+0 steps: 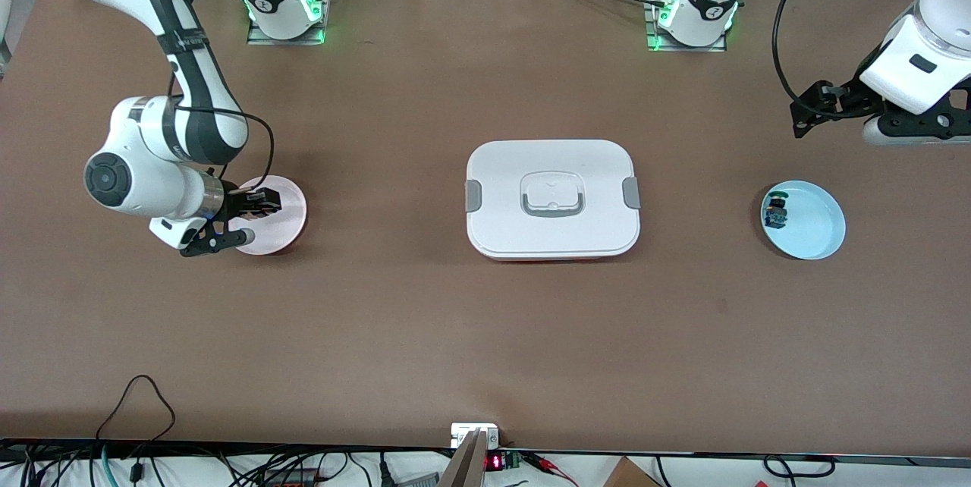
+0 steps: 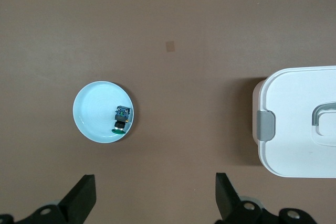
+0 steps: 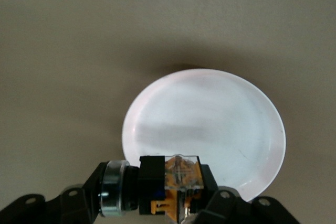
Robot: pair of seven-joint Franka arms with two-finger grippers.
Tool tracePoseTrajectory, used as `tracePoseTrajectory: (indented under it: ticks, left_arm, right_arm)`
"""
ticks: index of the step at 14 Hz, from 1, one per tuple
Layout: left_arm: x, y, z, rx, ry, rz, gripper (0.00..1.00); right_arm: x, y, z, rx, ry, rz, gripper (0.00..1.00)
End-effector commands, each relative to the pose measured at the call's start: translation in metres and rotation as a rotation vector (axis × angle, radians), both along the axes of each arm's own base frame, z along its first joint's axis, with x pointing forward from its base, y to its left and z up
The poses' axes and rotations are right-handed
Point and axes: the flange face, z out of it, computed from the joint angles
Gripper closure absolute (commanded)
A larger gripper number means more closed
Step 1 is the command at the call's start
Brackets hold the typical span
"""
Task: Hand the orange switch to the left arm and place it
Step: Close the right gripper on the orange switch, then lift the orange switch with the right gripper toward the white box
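Observation:
My right gripper (image 1: pixel 254 203) is shut on the orange switch (image 3: pixel 169 184), a black body with orange parts and a silver ring, held sideways between the fingers (image 3: pixel 84 198). It is low over the pink plate (image 1: pixel 287 220), at the plate's edge in the right wrist view (image 3: pixel 210 124). I cannot tell whether the switch touches the plate. The white box (image 1: pixel 552 199) with grey clips stands mid-table and also shows in the left wrist view (image 2: pixel 304 121). My left gripper (image 2: pixel 155 199) is open and empty, held high (image 1: pixel 906 129) over the table near the blue plate.
A light blue plate (image 1: pixel 815 227) toward the left arm's end of the table holds a small black switch with green and blue parts (image 1: pixel 775 212). Both show in the left wrist view, plate (image 2: pixel 94 111) and switch (image 2: pixel 121 118). Cables hang along the table's near edge.

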Motion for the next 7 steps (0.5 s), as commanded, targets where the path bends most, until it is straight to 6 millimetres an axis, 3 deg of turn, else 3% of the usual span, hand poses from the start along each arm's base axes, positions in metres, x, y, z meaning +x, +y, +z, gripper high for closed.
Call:
tracePoseTrajectory:
  ticks: [1, 4, 7]
  left_arm:
    - [0.003, 0.002, 0.006, -0.011, 0.006, 0.002, 0.0]
    - [0.003, 0.003, 0.006, -0.007, 0.005, 0.002, 0.0]
    - [0.003, 0.001, 0.006, -0.007, 0.005, 0.001, 0.0]
  right_arm:
    - [0.011, 0.029, 0.051, 0.054, 0.003, 0.064, 1.0]
    - [0.022, 0.071, 0.105, 0.098, -0.05, 0.183, 1.0]
    - [0.023, 0.107, 0.135, 0.217, -0.116, 0.263, 1.0]
